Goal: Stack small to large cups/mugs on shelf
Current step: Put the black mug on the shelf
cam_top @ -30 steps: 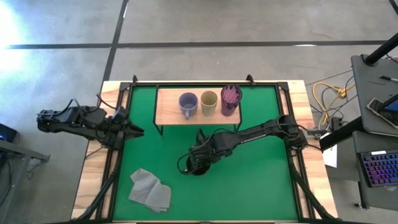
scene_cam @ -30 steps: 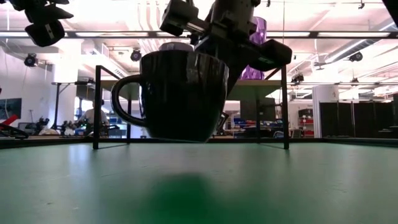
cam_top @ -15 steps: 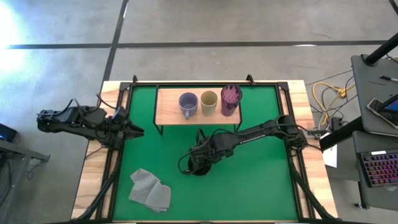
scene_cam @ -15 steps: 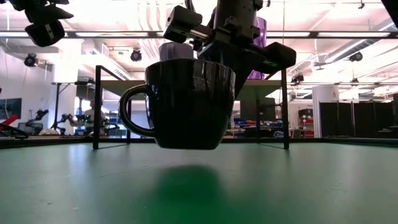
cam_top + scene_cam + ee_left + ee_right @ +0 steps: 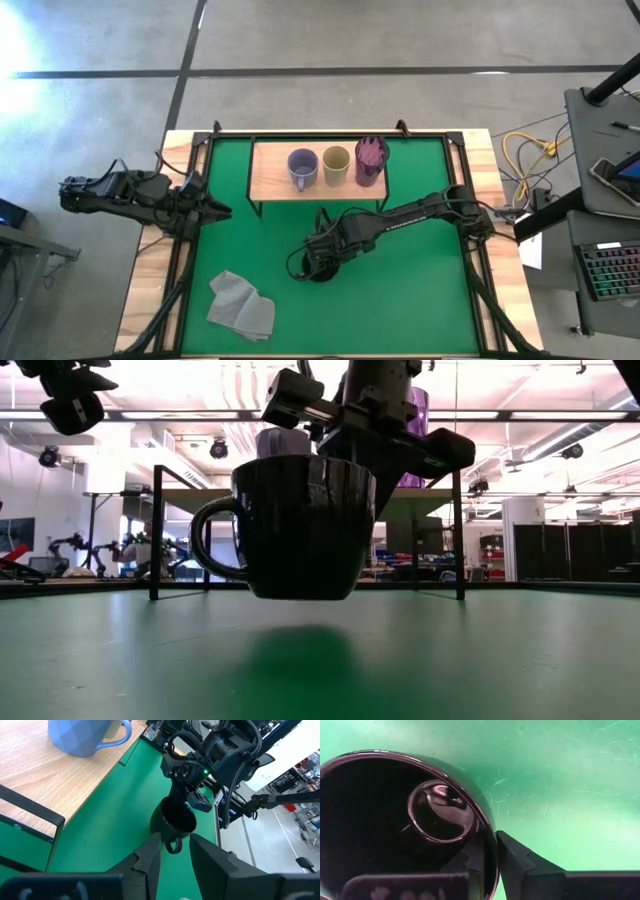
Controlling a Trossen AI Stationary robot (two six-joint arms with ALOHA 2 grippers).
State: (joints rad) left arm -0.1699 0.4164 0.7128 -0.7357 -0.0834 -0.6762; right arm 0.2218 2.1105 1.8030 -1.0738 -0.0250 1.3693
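Green mat (image 5: 400, 290): right tool (image 5: 492, 851) pinching black mug (image 5: 300, 525) rim, lifted; left tool (image 5: 172, 851) narrowly parted.

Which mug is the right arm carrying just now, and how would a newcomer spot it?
Start at the green mat, in front of the wooden shelf that holds three vessels. Near the mat's middle, the right pincer grips the rim of the black mug, lifted just clear of the mat. It is the only black vessel, has a handle, and is the only one off the shelf.
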